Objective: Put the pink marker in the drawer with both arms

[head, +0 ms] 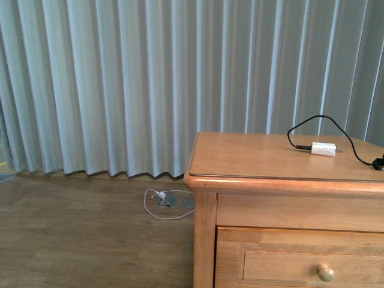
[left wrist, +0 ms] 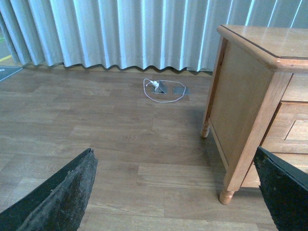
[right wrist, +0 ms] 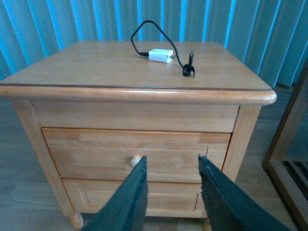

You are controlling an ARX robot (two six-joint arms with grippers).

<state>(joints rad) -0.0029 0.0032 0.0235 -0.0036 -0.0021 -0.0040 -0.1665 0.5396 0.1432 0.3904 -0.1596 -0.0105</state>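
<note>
The pink marker shows in none of the views. The drawer (right wrist: pixel 96 153) is the upper one in the light-brown nightstand; it is pushed in, and its round knob (right wrist: pixel 135 161) faces me. The front view catches it low at the right (head: pixel 282 264). My right gripper (right wrist: pixel 172 159) hovers open in front of the drawer, its fingertips level with the knob and just to one side of it, holding nothing. My left gripper (left wrist: pixel 174 151) is wide open above the wooden floor beside the nightstand's side panel (left wrist: pixel 240 101), also holding nothing.
A white charger plug (head: pixel 324 149) with a black cable lies on the nightstand top (head: pixel 240 156). A second drawer (right wrist: pixel 144 198) sits below the first. A white cord and grey floor socket (left wrist: pixel 161 89) lie by the curtain. A wooden frame (right wrist: pixel 288 144) stands beside the nightstand.
</note>
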